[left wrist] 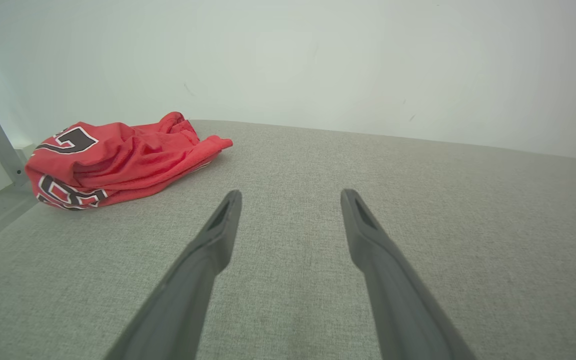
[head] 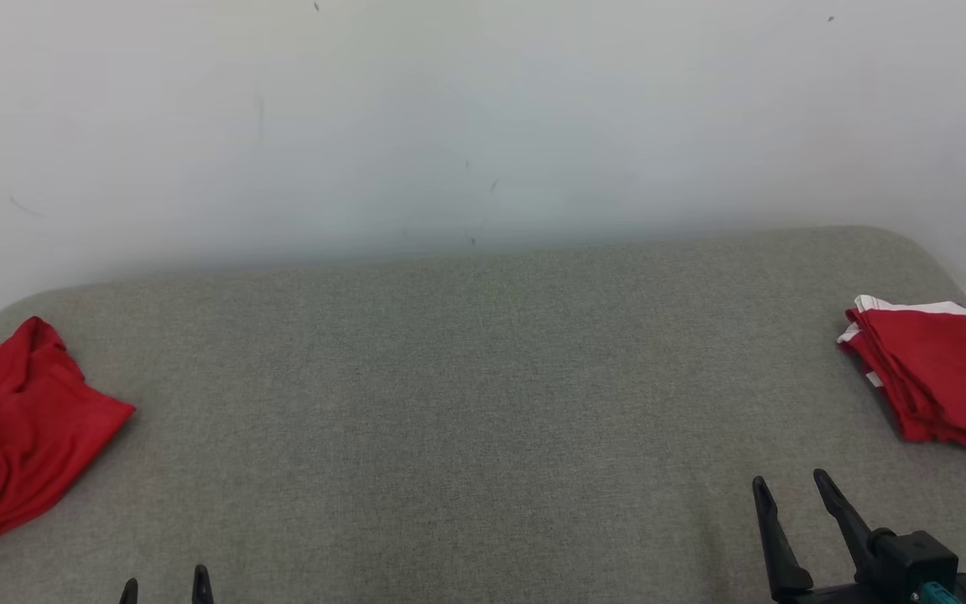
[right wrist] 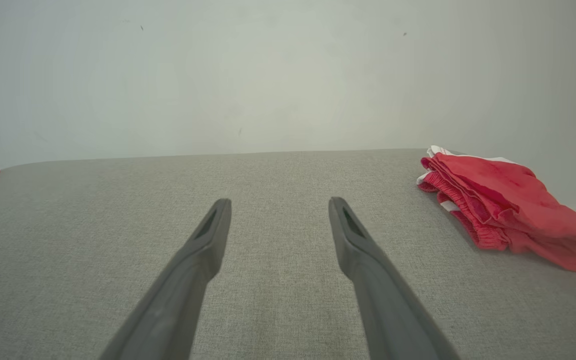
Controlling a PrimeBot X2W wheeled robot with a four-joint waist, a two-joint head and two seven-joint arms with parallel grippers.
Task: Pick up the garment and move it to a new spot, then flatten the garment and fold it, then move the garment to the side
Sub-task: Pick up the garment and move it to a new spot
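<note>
While garment (head: 22, 419) and perhaps shorts (head: 940, 377) hug opposite edges, cushion (head: 483, 403) spreads between.

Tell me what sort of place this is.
Probably an indoor laundry-folding workspace, perhaps a lab: a grey fabric-covered surface set against a bare white wall, a crumpled red jersey at its left end and a folded red garment at its right.

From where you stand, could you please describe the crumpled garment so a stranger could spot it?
On the grey cushion against the white wall, look to the left end. A crumpled red jersey lies there. Unlike the folded, white-trimmed red garment at right, it bears black-and-white lettering.
</note>
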